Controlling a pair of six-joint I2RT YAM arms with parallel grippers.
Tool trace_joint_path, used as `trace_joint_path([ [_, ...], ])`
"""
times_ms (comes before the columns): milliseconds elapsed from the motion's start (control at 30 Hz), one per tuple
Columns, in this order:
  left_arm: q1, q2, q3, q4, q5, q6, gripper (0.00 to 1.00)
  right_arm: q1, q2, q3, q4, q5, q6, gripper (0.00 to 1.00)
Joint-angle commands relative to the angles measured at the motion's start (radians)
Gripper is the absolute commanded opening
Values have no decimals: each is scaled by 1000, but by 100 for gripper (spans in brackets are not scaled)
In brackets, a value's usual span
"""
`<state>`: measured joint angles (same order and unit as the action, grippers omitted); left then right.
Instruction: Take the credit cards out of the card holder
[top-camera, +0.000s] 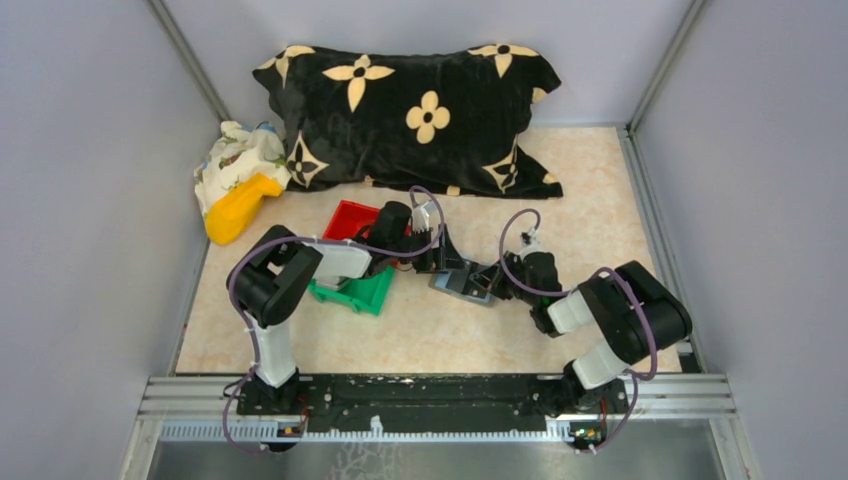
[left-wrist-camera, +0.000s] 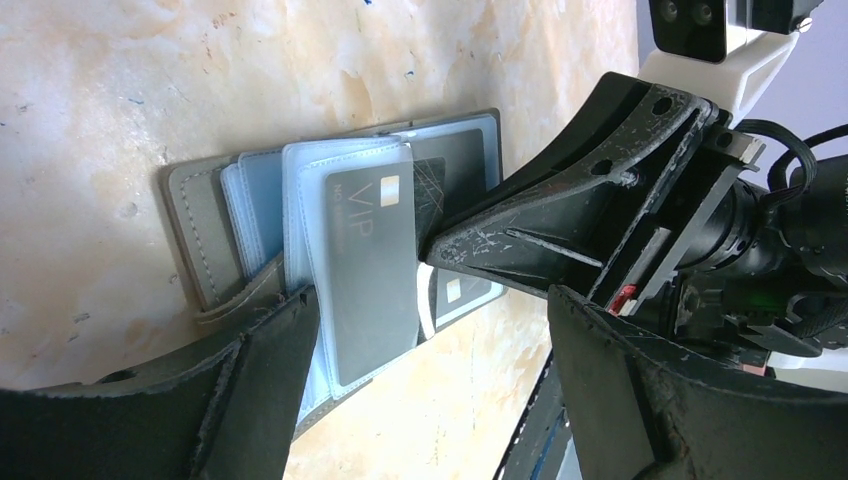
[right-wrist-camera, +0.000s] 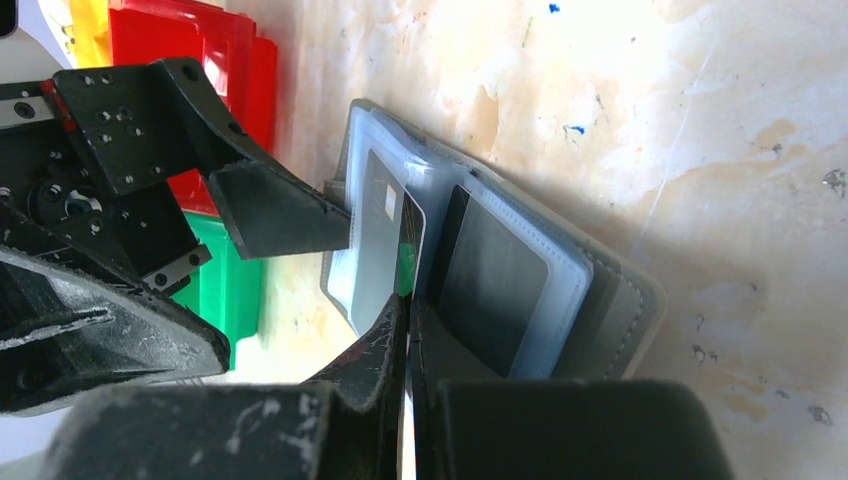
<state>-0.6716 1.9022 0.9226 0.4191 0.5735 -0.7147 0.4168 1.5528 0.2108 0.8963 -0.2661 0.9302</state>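
Top view: the holder (top-camera: 462, 283) lies open on the table (top-camera: 600, 200), near the middle, between the left tool (top-camera: 440, 262) and the right tool (top-camera: 497, 282). A red bin (top-camera: 348, 218) and a green bin (top-camera: 365, 292) are seen just to its left, under the left arm. A black flowered pillow (top-camera: 420, 110) is laid along the far edge.

Left wrist view: the holder (left-wrist-camera: 195, 230) is shown spread flat, grey cover down, with clear sleeves fanned over it. A grey VIP card (left-wrist-camera: 370, 270) is seen inside the top sleeve. The left tool (left-wrist-camera: 435, 320) is held wide open over the holder; one finger (left-wrist-camera: 260, 380) is set against the cover's near edge, and nothing is gripped. The right tool (left-wrist-camera: 445, 250) enters from the right, its tip met with the sleeves beside the VIP card.

Right wrist view: the right tool (right-wrist-camera: 405, 330) is closed, its fingers pinched on a thin dark leaf (right-wrist-camera: 410, 240) that stands up from the holder (right-wrist-camera: 620, 300). Whether the leaf is a card or a sleeve cannot be told. One finger (right-wrist-camera: 280, 210) of the left tool is pressed against the far side of the sleeves.
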Motion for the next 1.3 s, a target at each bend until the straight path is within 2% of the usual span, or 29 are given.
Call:
trace_joint_path([
  [0, -2, 2, 14, -61, -24, 3, 90, 5, -45, 24, -76, -31, -38, 0],
  [567, -2, -125, 0, -131, -61, 21, 91, 5, -118, 101, -235, -46, -87, 0],
  [1033, 0, -138, -4, -122, -36, 31, 91, 3, -312, 68, -393, 20, -114, 0],
  [1267, 1, -146, -12, -105, -36, 21, 91, -7, -447, 60, -543, 73, -161, 0],
])
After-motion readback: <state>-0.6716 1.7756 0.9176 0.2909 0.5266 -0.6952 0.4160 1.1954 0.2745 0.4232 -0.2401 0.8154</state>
